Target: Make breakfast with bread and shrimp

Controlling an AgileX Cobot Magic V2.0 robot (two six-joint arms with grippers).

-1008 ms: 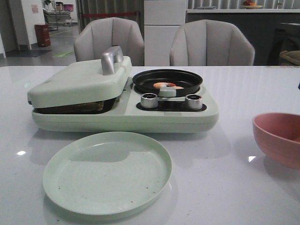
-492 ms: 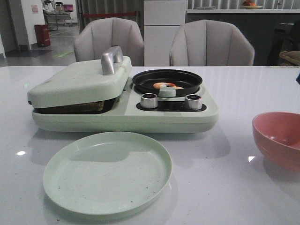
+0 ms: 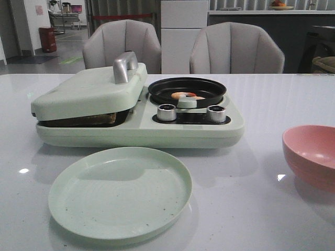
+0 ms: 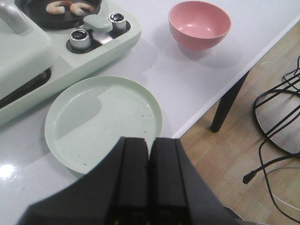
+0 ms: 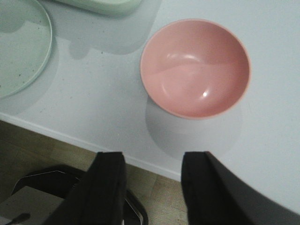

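Note:
Two curled orange-pink shrimp (image 3: 183,95) lie in the black round pan (image 3: 187,90) of the pale green breakfast maker; they also show in the left wrist view (image 4: 70,6). The bread is mostly hidden under the maker's lowered lid (image 3: 89,91); only a brown edge (image 3: 97,119) shows in the gap. My left gripper (image 4: 150,145) is shut and empty, above the near rim of the empty green plate (image 4: 70,140). My right gripper (image 5: 152,159) is open and empty, over the table's front edge near the pink bowl (image 5: 194,68). Neither gripper shows in the front view.
The breakfast maker (image 3: 136,130) has two silver knobs (image 3: 166,112) and a silver lid handle (image 3: 124,66). The green plate (image 3: 120,191) lies in front of it. The pink bowl (image 3: 314,154) stands at the right. Two grey chairs stand behind the table.
A small dark part at the right edge of the front view rose and left the view. The pink bowl looks brighter. Nothing on the table has moved.

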